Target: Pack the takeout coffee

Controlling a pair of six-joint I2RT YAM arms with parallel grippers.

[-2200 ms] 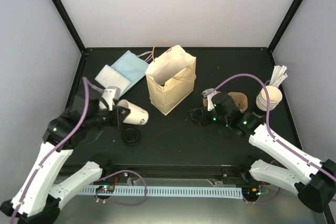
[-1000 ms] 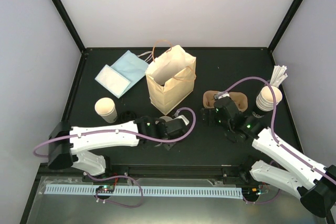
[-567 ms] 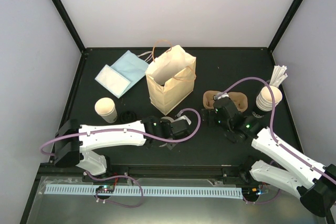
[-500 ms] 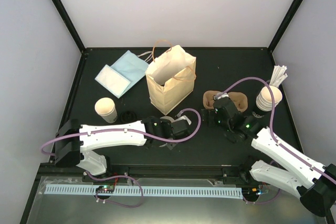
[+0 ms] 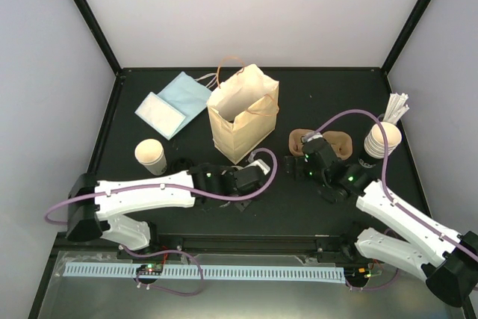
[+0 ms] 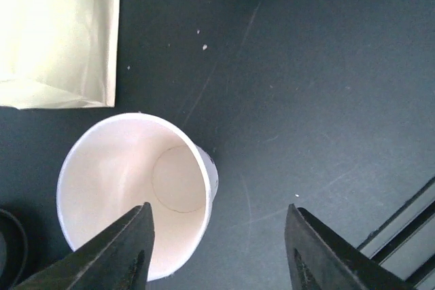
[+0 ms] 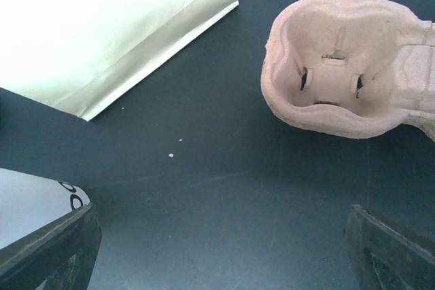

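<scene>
Beige, pale-topped, the coffee cup stood at the table's left, near the black lid, untouched. By the bag, the left end effector hung parted over a white cup, gripping nothing: a straight lift looked wisest, lest a finger tip it. Right end effector gaped, empty.

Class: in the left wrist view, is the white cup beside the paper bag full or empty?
Empty. The white cup stands open-topped, and its bare round bottom shows inside, with no liquid and no lid.

Bright, even overhead light; the paper bag glares white in 2 wrist views.
</scene>
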